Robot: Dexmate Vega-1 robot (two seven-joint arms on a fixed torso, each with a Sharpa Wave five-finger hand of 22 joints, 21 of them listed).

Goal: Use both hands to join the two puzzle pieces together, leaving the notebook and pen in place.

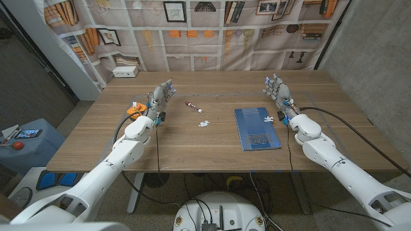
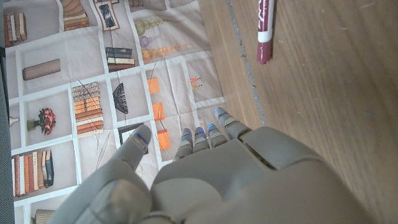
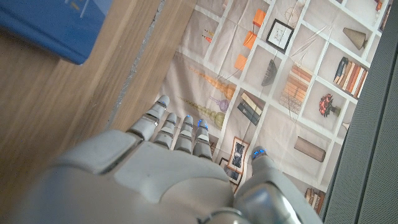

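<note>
Nothing is held by the left hand or the right hand; fingers are spread. One puzzle piece lies inward of the left hand, past the pen; the other puzzle piece sits on the notebook beside the right hand. Both are judged thin, light and stiff, best pinched by the edges. The pen's cap is seen closest in the left wrist view.

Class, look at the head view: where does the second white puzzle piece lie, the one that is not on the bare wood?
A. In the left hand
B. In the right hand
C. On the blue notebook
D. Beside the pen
C: one white puzzle piece lies on the blue notebook, near its right edge, while the other piece lies on the bare table.
</note>
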